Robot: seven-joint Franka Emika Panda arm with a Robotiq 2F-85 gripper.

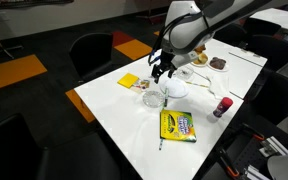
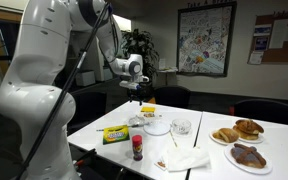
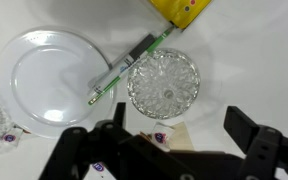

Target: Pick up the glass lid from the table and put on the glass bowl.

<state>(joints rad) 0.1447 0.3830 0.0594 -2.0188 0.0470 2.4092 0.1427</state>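
Observation:
The glass lid (image 3: 164,83) is a small round clear disc with a cut pattern, lying flat on the white table. It is faint in both exterior views (image 1: 151,99) (image 2: 139,120). The plate (image 3: 49,80) is shallow, whitish and wider, and stands beside the lid (image 1: 177,89) (image 2: 156,124). A green pen (image 3: 129,68) lies between them. My gripper (image 3: 179,125) is open and empty. It hangs above the table just to one side of the lid (image 1: 161,69) (image 2: 134,90).
A yellow crayon box (image 1: 177,125) lies near the front edge, with a red-capped bottle (image 1: 222,107) nearby. A yellow sticky-note pad (image 1: 129,81), plates of pastries (image 2: 234,132), a glass cup (image 2: 181,127), a white napkin (image 2: 189,158) and a small paper packet (image 3: 162,135) are also on the table.

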